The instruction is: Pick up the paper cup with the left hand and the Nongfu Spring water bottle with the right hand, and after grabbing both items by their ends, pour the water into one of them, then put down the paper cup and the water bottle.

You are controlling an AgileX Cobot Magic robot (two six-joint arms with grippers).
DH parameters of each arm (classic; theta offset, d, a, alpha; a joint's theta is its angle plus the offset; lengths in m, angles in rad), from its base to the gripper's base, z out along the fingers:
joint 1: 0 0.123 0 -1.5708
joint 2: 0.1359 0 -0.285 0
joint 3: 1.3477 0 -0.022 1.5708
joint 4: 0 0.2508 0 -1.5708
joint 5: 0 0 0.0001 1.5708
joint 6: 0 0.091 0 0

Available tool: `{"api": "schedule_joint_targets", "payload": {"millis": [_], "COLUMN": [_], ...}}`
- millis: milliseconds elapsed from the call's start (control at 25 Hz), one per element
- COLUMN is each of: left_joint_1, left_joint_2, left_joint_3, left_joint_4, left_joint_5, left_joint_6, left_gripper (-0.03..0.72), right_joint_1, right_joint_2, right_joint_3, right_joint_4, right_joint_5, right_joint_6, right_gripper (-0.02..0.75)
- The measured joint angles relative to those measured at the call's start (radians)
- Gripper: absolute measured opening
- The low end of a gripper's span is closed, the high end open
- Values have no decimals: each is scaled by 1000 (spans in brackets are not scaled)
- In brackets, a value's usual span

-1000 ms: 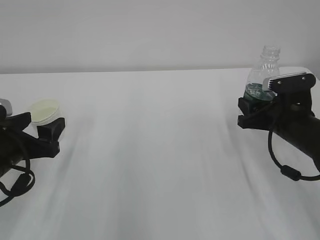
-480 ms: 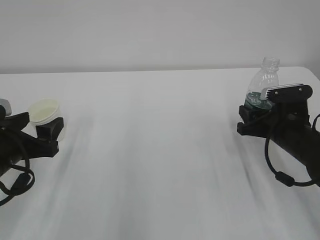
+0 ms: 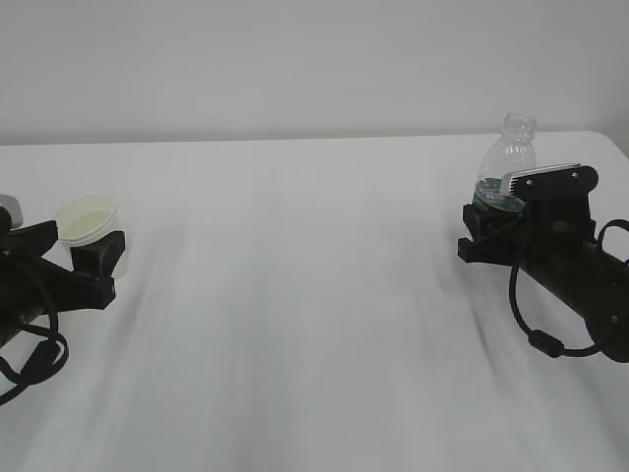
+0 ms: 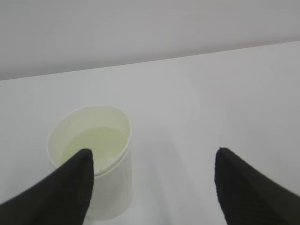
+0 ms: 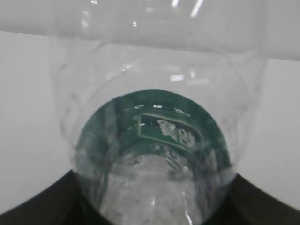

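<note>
The off-white paper cup [image 3: 86, 220] [image 4: 91, 159] stands upright on the white table at the far left, with what looks like clear water [image 4: 96, 140] inside. My left gripper [image 3: 71, 251] [image 4: 152, 152] is open wide around it: the left fingertip [image 4: 70, 183] sits just in front of the cup's wall, and the right one stands well apart from it. At the right, the clear Nongfu Spring water bottle [image 3: 509, 162] [image 5: 154, 140] with its dark green label stays upright and capless. My right gripper [image 3: 479, 228] [image 5: 154, 192] is shut on its lower part, low over the table.
The white table [image 3: 295, 315] stretches bare between the two arms, with a pale wall behind its far edge. The table's far right corner [image 3: 611, 136] lies just behind the bottle. Black cables [image 3: 536, 324] hang from both arms.
My right gripper has come down and slightly left with the bottle. The left gripper and the cup have not moved.
</note>
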Motion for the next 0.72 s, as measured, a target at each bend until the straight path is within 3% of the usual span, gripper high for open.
{"api": "schedule_joint_targets", "payload": {"millis": [720], "left_joint_1": [0], "left_joint_2": [0], "left_joint_3": [0], "left_joint_4": [0], "left_joint_5": [0], "left_joint_6": [2], "left_gripper": [596], "right_joint_1": [0], "right_joint_2": [50], "right_joint_3": [-51], "right_joint_4": [1], "right_joint_5": [32], "right_joint_6": [-17], "right_gripper": [424]}}
